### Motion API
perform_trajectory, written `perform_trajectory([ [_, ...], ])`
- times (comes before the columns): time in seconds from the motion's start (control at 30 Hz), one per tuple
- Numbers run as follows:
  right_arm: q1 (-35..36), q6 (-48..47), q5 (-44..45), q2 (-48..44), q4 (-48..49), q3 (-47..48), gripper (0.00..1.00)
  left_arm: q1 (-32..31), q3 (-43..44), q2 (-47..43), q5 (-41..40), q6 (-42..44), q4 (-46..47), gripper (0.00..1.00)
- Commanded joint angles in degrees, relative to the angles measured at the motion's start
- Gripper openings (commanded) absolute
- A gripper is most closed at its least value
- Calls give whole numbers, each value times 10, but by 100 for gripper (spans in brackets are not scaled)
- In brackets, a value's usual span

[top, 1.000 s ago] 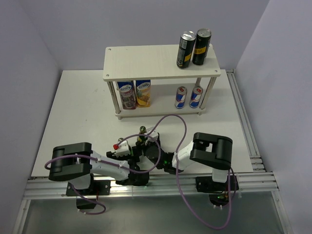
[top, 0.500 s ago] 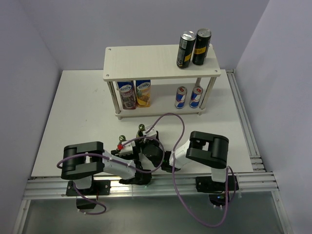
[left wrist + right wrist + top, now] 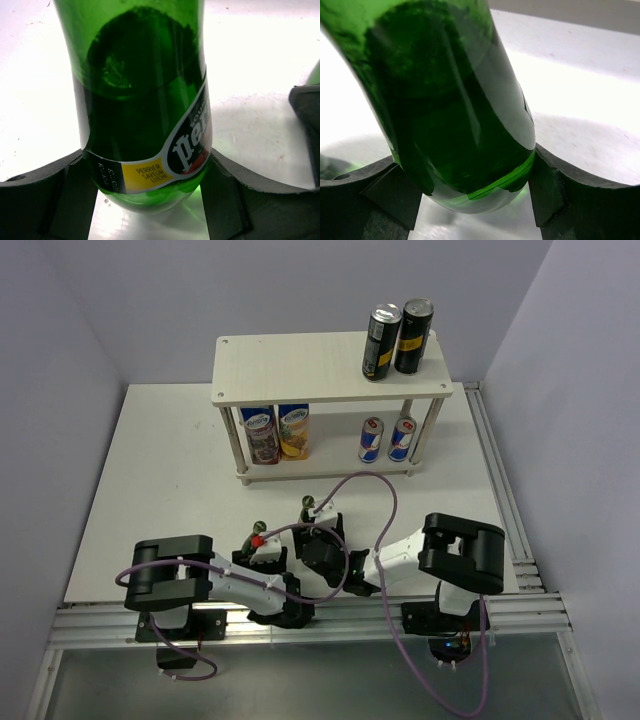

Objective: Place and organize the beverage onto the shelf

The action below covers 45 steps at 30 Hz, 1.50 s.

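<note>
Two green glass bottles stand near the table's front. My left gripper (image 3: 147,176) is shut on the one with the yellow label (image 3: 145,100), both fingers pressing its lower body; from above this bottle (image 3: 256,531) shows at my left gripper (image 3: 263,552). My right gripper (image 3: 470,185) is shut on the other bottle (image 3: 450,100), whose cap (image 3: 307,504) rises above that gripper (image 3: 316,536). The cream shelf (image 3: 290,365) stands at the back. Two black cans (image 3: 381,342) are on its top board, two blue-and-silver cans (image 3: 386,439) on the lower board.
Two colourful drink containers (image 3: 277,432) fill the left of the shelf's lower board. The right arm's purple cable (image 3: 372,490) loops over the table between the bottles and the shelf. A dark part of the other gripper (image 3: 306,115) shows at the right of the left wrist view.
My left gripper closed on its bottle. My right gripper carried its bottle slightly right, so the two bottles now stand apart.
</note>
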Motion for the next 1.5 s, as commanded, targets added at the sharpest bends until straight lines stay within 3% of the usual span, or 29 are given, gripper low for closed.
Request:
perform_trajectory([
  [0.0,10,39,49,-43,-31,-8,0,-15,28,-41,-31,-223,-86,0],
  [0.23,17,57,68,-63,-65,-13,0,-32,34,-81,-41,-235,-116,0],
  [0.47,19,64,80,-66,-85,-8,0,-35,36,-165,-76,-175,-117,0],
  [0.57,19,64,81,-71,-90,-7,0,-35,54,-225,-94,-117,-117,0],
  [0.9,20,67,85,-95,-103,-6,0,7,187,-358,-178,200,-92,0],
  [1.0,22,70,88,-100,-107,-7,0,35,221,-377,-195,344,-16,0],
  [1.03,23,70,89,-102,-109,-8,0,47,233,-385,-201,392,56,0],
  [1.07,23,70,89,-104,-110,-9,0,53,235,-388,-203,499,98,0],
  [1.13,24,71,91,-110,-111,-12,0,76,232,-402,-195,620,199,1],
  [1.17,24,71,93,-113,-112,-12,0,88,222,-409,-161,778,341,1],
  [1.27,24,71,96,-122,-116,-13,0,166,138,-452,-2,1032,652,1],
  [1.33,24,72,97,-130,-117,-18,0,213,157,-442,39,1026,647,1],
  [1.37,24,71,99,-133,-118,-19,0,235,179,-430,56,1003,601,1],
  [1.47,24,77,103,-144,-125,-23,0,295,250,-381,89,1034,603,1],
])
